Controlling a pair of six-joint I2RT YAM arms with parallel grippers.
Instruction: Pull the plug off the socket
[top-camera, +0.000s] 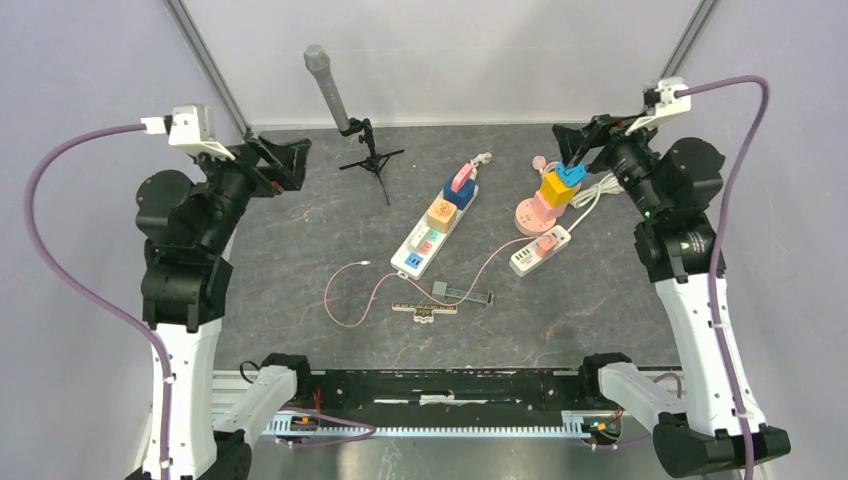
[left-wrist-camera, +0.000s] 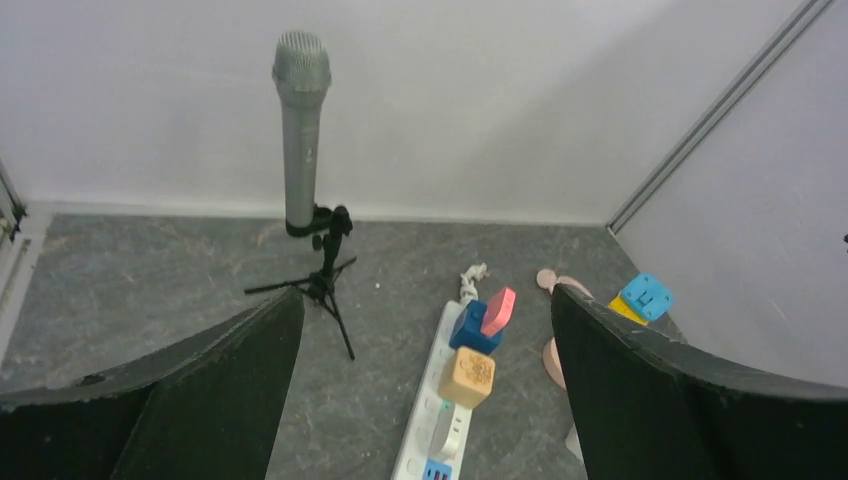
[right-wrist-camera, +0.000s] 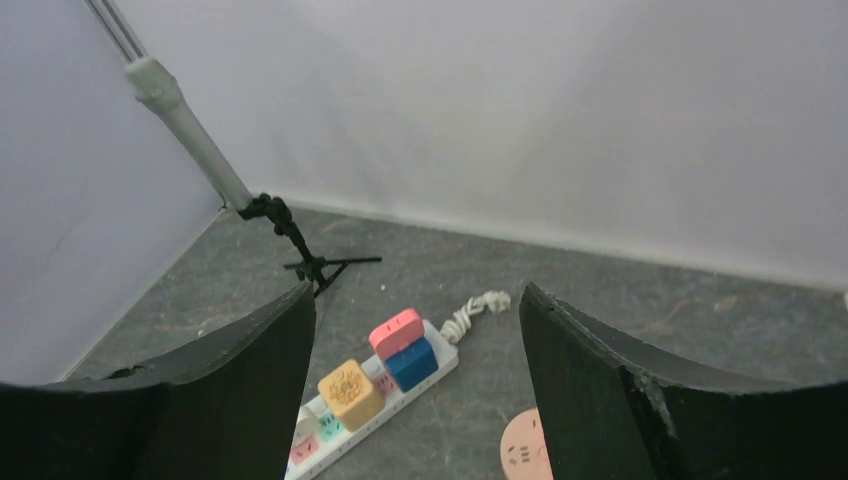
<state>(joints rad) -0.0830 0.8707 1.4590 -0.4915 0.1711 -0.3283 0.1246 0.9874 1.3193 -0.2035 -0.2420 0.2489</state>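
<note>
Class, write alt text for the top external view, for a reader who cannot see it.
Two robot arms flank a dark grey table, the left gripper and right gripper both open. At centre lies a white power strip carrying orange, blue and pink plugs; right of it a round pink socket holds yellow and blue plugs. A grey microphone stands behind.

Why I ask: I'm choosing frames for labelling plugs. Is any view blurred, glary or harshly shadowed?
Top external: sharp, evenly lit, no glare or hard shadows on the table. Left wrist: slightly soft, and the left claw has near-black fingers, detail lost. Right wrist: softest and hazy; the microphone looks washed out against the wall.
</note>
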